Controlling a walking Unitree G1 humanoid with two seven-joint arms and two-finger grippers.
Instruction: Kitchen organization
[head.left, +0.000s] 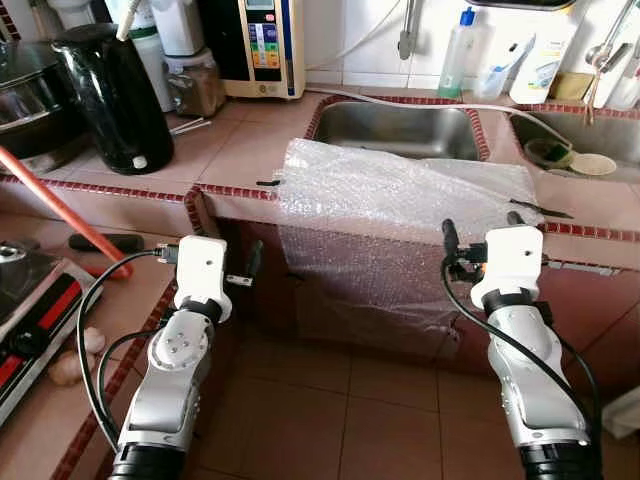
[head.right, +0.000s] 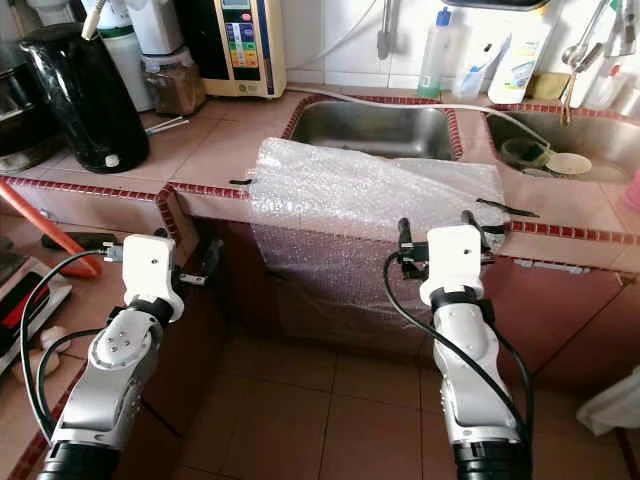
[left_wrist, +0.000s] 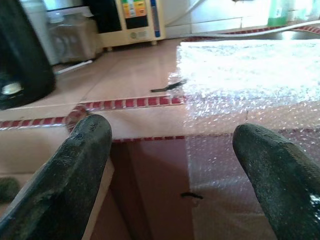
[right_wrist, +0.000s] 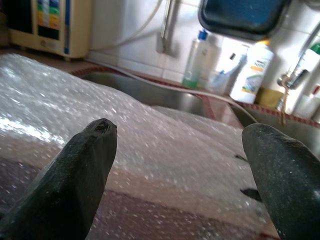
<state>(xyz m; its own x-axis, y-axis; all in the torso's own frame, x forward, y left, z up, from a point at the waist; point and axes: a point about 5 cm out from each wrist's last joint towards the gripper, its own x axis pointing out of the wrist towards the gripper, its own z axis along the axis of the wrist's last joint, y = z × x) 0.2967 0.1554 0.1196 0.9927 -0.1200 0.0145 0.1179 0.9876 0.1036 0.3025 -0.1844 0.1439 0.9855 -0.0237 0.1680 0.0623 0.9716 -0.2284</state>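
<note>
One bubble wrap sheet (head.left: 400, 190) draped over counter edge (head.left: 130, 190), two steel sinks (head.left: 395, 130) beyond; left gripper (left_wrist: 175, 165) and right gripper (right_wrist: 180, 165) both spread wide, near it

— What covers the bench (head.left: 250, 140)?
— Smooth, slightly glossy pinkish tile, edged in red mosaic. Over it lies clear plastic bubble wrap (head.left: 400, 190), bumpy and glinting.
— The sink (head.left: 400, 130)?
— Brushed steel, dull sheen. The kettle (head.left: 110, 95) is glossy black plastic.
— And the 2 fingers (left_wrist: 75, 170)?
— Matt black, rough-grained, like rubber.
</note>
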